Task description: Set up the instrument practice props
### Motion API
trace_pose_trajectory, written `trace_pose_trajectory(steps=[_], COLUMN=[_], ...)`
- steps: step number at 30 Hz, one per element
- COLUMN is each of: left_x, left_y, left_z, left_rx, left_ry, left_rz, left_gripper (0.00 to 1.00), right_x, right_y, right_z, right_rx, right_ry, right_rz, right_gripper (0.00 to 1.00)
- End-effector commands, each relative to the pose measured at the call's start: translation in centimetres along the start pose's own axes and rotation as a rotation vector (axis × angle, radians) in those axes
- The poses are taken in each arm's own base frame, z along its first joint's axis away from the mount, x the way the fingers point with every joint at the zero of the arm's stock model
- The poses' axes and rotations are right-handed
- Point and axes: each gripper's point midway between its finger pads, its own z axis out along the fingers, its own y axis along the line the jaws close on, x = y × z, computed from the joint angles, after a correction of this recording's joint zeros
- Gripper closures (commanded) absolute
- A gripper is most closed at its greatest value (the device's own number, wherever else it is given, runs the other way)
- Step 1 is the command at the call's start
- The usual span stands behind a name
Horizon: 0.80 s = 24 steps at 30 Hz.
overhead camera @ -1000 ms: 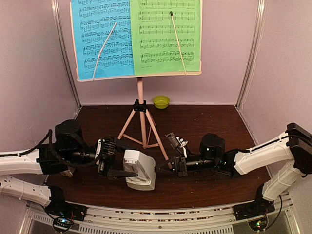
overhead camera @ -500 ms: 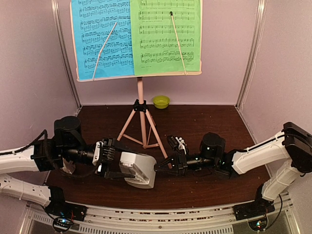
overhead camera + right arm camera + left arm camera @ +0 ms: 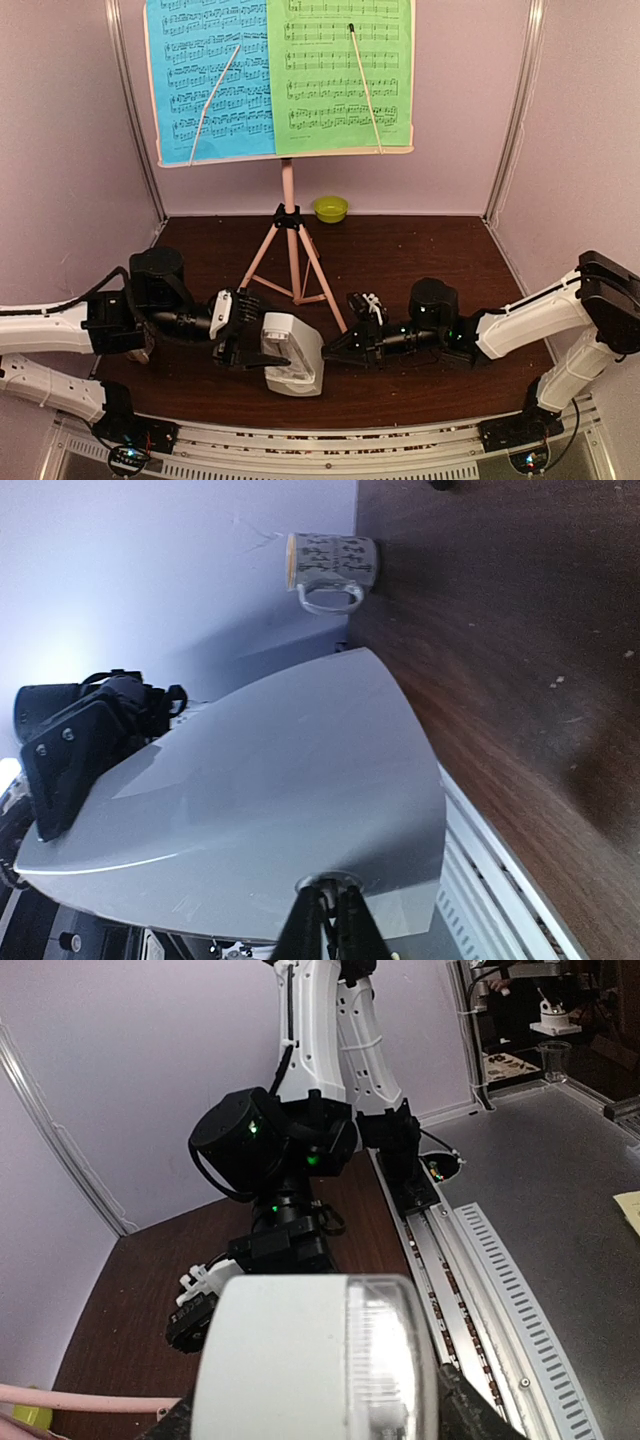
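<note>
The pink music stand (image 3: 288,190) stands at the back on tripod legs, with the blue sheet (image 3: 210,80) and the green sheet (image 3: 340,70) side by side on its desk. The white metronome (image 3: 298,362) is held well above the tabletop, in front of the tripod. My left gripper (image 3: 262,350) is shut on it from the left. In the left wrist view the metronome (image 3: 300,1360) fills the space between the black fingers (image 3: 470,1415). My right gripper (image 3: 335,352) comes in from the right. Its fingertips (image 3: 345,920) pinch a small knob in a round recess on the metronome's side (image 3: 270,800).
A small lime-green bowl (image 3: 331,208) sits by the back wall behind the stand. A white mug (image 3: 330,565) stands on the dark wooden table near the left wall. The tripod legs (image 3: 295,262) spread just behind both grippers. A metal rail (image 3: 330,445) runs along the near edge.
My left gripper has carried the metronome a little to the right and turned it more upright. My right gripper has stayed at the metronome's right side, shifting slightly with it.
</note>
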Motion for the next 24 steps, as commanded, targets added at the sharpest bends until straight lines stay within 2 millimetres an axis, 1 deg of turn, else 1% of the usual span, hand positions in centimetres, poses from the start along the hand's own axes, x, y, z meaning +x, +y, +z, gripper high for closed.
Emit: trace_pose_trajectory(steps=[1,2,4,5,6,8,11,13,14,16,19,21,24], left_x=[-4.5,-4.6,-4.1,-3.7,-3.4,-2.9,-1.7,-0.7,-0.2,0.4,1.1,1.7,2.7], left_y=[2.9,3.2,3.5,3.6,3.7,4.0,4.3,4.7,4.9,5.2,5.2,5.2,5.1], left_z=[-0.3,-0.2,0.2,0.5,0.7,1.1,2.0,2.7,2.9,3.1,3.3,3.4,3.7], left_rx=[-0.108,-0.122,-0.135,-0.137,-0.138,-0.133,-0.125,-0.136,-0.147,-0.162,-0.162,-0.161,-0.154], left_ry=[-0.239,-0.267,-0.281,-0.282,-0.285,-0.294,-0.279,-0.255,-0.248,-0.243,-0.23,-0.219,-0.211], left_rz=[0.02,0.022,0.025,0.026,0.022,0.014,-0.007,-0.021,-0.028,-0.037,-0.05,-0.056,-0.067], left_gripper=[0.79,0.8,0.8,0.8,0.8,0.81,0.8,0.81,0.81,0.8,0.8,0.8,0.79], right_x=[-1.6,-1.6,-1.7,-1.7,-1.6,-1.5,-1.5,-1.7,-1.9,-2.1,-2.4,-2.5,-2.6], right_y=[-2.8,-2.7,-3.0,-3.3,-3.5,-3.7,-3.9,-3.9,-3.5,-3.4,-3.5,-3.8,-3.5], right_z=[-0.5,-0.6,-1.0,-1.2,-1.4,-1.9,-2.9,-3.5,-3.7,-4.2,-4.8,-5.2,-5.3], right_rx=[0.168,0.171,0.184,0.199,0.211,0.223,0.254,0.284,0.292,0.312,0.347,0.366,0.361], right_ry=[-0.05,-0.052,-0.055,-0.056,-0.058,-0.062,-0.082,-0.099,-0.11,-0.125,-0.146,-0.156,-0.164], right_rz=[-0.134,-0.156,-0.186,-0.203,-0.213,-0.241,-0.294,-0.337,-0.362,-0.394,-0.425,-0.44,-0.464], right_gripper=[0.81,0.75,0.63,0.54,0.49,0.4,0.31,0.27,0.26,0.24,0.23,0.19,0.17])
